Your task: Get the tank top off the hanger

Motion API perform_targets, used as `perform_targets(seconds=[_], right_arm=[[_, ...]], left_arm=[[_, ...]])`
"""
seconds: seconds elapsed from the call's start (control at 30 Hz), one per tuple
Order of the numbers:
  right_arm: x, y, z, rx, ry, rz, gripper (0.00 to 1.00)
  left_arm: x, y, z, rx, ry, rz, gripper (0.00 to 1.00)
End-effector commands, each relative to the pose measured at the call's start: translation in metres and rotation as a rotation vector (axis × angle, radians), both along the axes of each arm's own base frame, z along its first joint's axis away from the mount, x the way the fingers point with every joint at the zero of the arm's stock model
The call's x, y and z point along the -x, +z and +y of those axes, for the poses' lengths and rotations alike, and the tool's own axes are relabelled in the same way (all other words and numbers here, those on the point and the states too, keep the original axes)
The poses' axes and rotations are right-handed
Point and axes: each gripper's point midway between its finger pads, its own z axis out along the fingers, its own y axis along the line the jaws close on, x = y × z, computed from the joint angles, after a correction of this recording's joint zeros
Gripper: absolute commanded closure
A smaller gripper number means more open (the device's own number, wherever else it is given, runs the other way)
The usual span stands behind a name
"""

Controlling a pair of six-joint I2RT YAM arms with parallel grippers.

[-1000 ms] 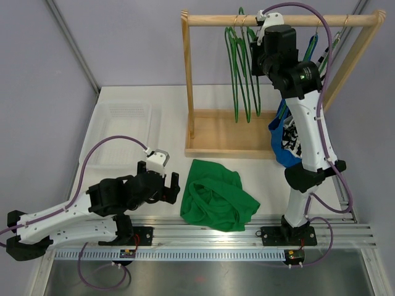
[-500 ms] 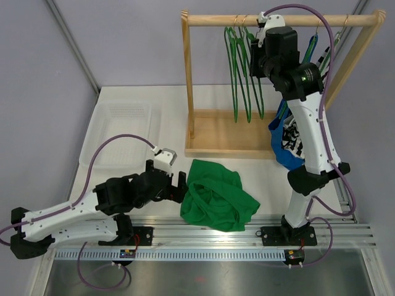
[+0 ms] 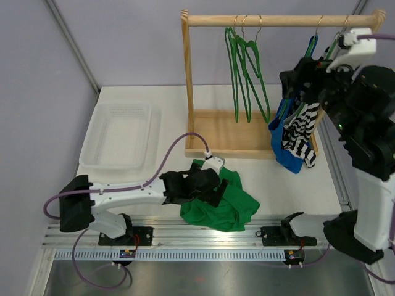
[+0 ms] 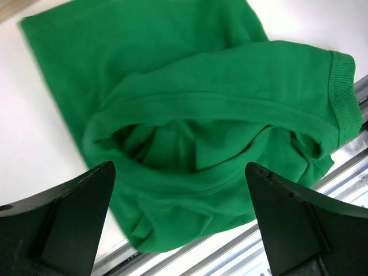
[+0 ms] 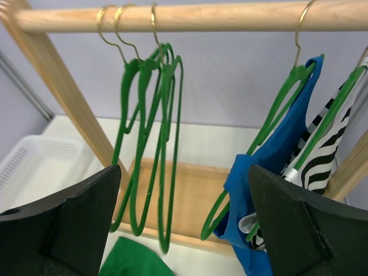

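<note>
Found green tank top (image 3: 222,200) heaped on table (image 3: 290,185), off any hanger: soft, light, limp, best pinched at a ribbed hem. Saw left pincer (image 4: 179,190) gaping, empty, above it; right pincer (image 5: 184,190) gaping, empty, facing hangers (image 5: 165,60)

Robotics laboratory test cell, not domestic premises; plain lavender partition panels (image 3: 123,43) on grey metal framing posts (image 3: 75,52) enclose a bare white worktop (image 3: 166,98); slotted aluminium mounting rail (image 3: 210,237) runs along its near edge; small freestanding wooden clothes rack (image 3: 278,20) stands on top.
</note>
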Motion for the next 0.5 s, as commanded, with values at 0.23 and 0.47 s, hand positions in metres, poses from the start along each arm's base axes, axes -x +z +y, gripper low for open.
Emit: perform_targets(seconds=[0.23,0.47], right_arm=[[0.1,-0.022,0.017,-0.135,0.309,-0.095,0.0],[0.121,-0.043,0.028,-0.136,0.42,-0.08,0.0]], left_arm=[[0.014,-0.041,-0.064,-0.073,-0.08,0.061,0.01],[0.028,-0.094,-0.059,-0.128,-0.107,0.15,0.15]])
